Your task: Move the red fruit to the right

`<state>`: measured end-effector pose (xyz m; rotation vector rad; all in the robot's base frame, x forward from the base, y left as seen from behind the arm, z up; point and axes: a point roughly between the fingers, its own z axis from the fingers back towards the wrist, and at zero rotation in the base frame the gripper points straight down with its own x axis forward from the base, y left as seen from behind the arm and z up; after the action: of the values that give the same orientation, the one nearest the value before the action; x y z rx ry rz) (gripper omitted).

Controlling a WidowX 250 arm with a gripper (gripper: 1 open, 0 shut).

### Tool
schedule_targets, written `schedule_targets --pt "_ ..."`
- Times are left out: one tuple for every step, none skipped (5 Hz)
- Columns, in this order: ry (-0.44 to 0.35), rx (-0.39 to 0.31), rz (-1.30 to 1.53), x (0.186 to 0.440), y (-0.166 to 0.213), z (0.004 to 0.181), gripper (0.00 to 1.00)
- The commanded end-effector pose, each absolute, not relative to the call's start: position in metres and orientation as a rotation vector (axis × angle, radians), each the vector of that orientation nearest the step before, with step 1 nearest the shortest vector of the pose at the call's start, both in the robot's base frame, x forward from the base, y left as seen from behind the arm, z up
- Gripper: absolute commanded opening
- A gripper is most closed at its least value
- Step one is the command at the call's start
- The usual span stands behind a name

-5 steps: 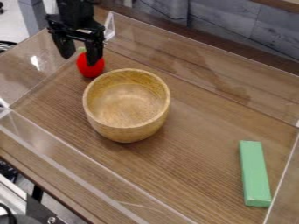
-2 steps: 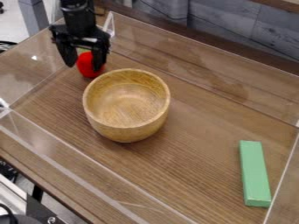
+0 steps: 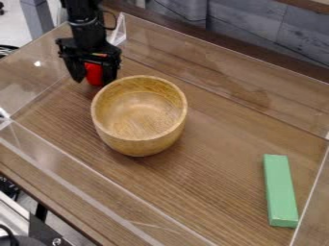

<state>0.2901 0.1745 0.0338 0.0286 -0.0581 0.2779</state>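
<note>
The red fruit (image 3: 94,73) is a small bright red toy strawberry on the wooden table at the back left, just behind the left rim of the wooden bowl (image 3: 139,114). My black gripper (image 3: 90,68) hangs straight down over it, open, with one finger on each side of the fruit. Much of the fruit is hidden by the fingers, and its green top does not show.
A flat green rectangular block (image 3: 279,189) lies at the front right. Clear plastic walls (image 3: 77,202) ring the table. The wooden surface stretches between the bowl and the block.
The gripper has come down over the red fruit, so its open fingers now straddle it. The fruit, bowl and block have not moved.
</note>
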Motion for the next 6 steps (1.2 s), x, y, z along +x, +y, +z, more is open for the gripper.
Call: schedule_targets --pt "-0.103 0.033 0.228 0.306 0.18 0.04 1.0" --pt "-0.117 0.025 0.184 0.318 0.182 0.037 1.0" --pt "-0.133 0.021 0.192 0.322 0.184 0.052 1.0" --pt "-0.138 0.017 0.208 0.325 0.189 0.06 1.0" --pt "-0.143 0.017 0.244 0.327 0.192 0.071 0.0" --pt "-0.163 0.004 0.21 0.334 0.188 0.083 0.0"
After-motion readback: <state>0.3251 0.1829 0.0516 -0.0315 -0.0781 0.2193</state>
